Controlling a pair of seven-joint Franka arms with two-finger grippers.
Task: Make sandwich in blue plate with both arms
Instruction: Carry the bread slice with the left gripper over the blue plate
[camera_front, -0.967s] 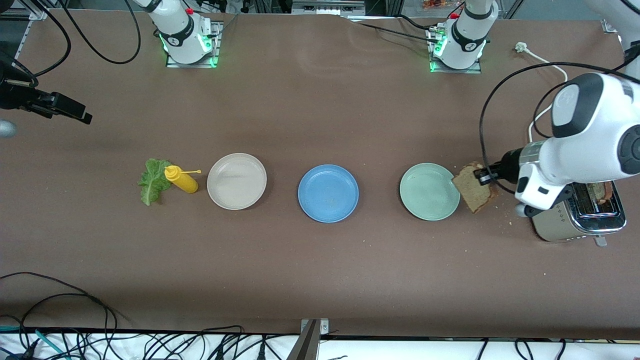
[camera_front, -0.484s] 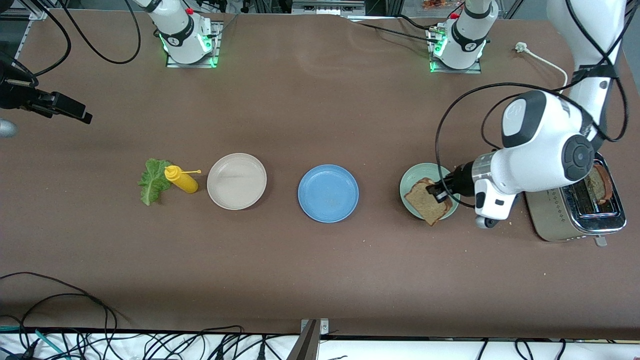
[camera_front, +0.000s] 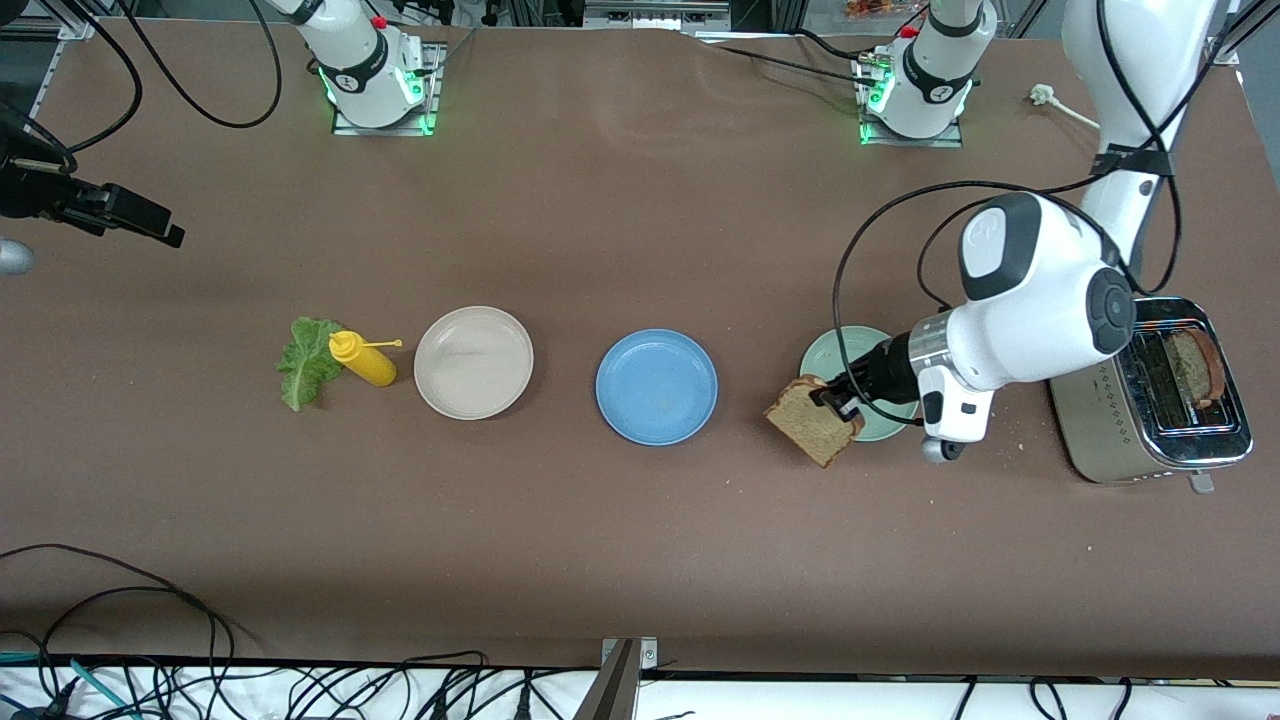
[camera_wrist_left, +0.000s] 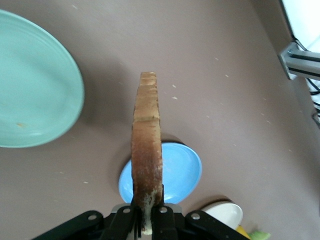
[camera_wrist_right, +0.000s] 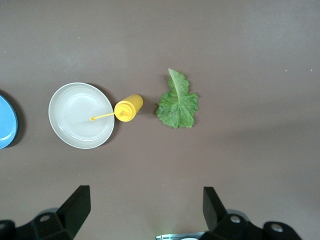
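The blue plate lies bare in the middle of the table. My left gripper is shut on a brown bread slice, held on edge in the air over the rim of the mint-green plate on the side toward the blue plate. A green lettuce leaf lies flat toward the right arm's end. My right gripper hangs open and high over the table near that leaf, holding nothing. A second bread slice stands in the toaster.
A steel toaster stands at the left arm's end. A yellow squeeze bottle lies between the lettuce and a beige-white plate. Crumbs dot the table near the toaster. Cables run along the table's near edge.
My left arm has swung from beside the toaster across the mint-green plate toward the blue plate, carrying the bread slice. The right arm has not moved.
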